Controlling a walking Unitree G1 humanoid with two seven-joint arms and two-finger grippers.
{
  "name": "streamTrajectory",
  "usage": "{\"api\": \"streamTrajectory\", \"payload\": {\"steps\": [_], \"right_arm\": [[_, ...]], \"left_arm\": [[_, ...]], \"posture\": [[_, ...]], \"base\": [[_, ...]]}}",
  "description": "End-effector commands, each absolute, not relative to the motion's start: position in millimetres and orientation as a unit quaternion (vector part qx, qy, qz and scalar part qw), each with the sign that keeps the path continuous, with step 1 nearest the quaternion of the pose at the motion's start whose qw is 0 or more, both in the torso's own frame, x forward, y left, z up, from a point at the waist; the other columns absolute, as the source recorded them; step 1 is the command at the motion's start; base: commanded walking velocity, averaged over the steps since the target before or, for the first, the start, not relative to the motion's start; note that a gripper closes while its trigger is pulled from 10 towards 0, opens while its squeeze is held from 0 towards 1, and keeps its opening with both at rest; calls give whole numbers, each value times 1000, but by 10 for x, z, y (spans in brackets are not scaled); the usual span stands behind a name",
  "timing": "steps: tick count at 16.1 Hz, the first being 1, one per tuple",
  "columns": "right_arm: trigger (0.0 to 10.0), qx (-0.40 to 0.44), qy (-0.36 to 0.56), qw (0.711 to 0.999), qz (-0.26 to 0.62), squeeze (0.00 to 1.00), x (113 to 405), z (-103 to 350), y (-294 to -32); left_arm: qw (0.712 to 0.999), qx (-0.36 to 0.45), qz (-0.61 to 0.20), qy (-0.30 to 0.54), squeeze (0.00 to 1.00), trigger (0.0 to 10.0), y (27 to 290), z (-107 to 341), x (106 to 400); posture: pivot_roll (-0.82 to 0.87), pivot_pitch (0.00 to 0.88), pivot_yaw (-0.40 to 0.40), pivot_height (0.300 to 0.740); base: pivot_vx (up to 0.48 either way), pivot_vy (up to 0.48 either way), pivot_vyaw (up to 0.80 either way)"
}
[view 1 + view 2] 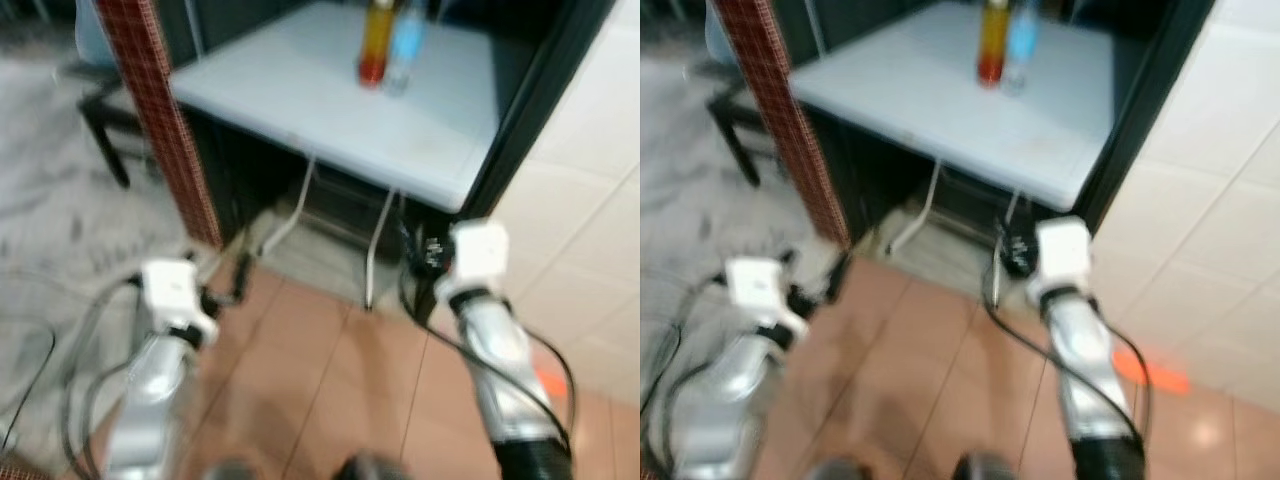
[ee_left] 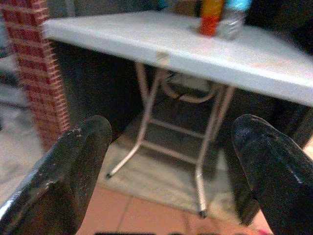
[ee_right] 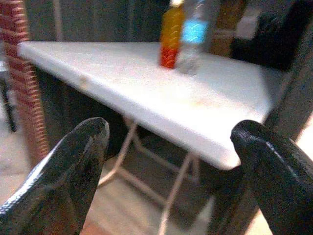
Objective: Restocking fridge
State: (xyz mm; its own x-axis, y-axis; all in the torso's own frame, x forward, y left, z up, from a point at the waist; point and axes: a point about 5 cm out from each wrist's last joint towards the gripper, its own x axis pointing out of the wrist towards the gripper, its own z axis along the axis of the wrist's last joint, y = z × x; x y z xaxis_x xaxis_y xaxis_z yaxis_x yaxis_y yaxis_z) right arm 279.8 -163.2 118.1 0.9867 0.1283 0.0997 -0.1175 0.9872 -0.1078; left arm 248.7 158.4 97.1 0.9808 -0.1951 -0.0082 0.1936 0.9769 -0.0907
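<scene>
An orange juice bottle and a clear water bottle with a blue label stand side by side at the far part of a white folding table. Both arms are held low in front of the table, well short of the bottles. In the left wrist view my left gripper is open, its black fingers wide apart with nothing between them, facing the table's legs. My right gripper is also open and empty, looking toward the orange bottle and water bottle. The head views are blurred.
A red-tiled pillar stands at the table's left corner, with a dark chair beyond it. A dark upright frame and a white tiled wall close off the right. Thin metal table legs and cables reach the terracotta floor.
</scene>
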Motion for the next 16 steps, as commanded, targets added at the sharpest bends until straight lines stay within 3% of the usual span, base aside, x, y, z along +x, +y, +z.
{"api": "streamTrajectory", "payload": {"steps": [1,7,10,11,16], "right_arm": [[10000,-46,-89,992,80,0,2830,1316,-1535],[10000,-70,-67,994,48,0,2893,1295,-1614],[10000,-46,-69,996,36,0,2923,1295,-1594],[10000,-37,-57,998,19,0,2933,1270,-1656],[10000,-70,-64,995,7,0,2996,1317,-1736]], "left_arm": [[996,-36,-87,1,0,10000,1672,1018,2497],[994,-56,-96,4,0,10000,1657,1029,2511],[994,-49,-97,6,0,10000,1659,1036,2534],[992,-55,-116,1,86,10000,1626,1063,2536],[994,-44,-100,1,27,10000,1635,1055,2586]], "posture": [[18,74,-5,740],[14,74,1,740],[14,72,1,740],[17,69,-6,740],[11,77,-7,740]], "base": [[458,0,0],[424,40,0],[310,366,0],[289,382,0],[116,414,0]]}}
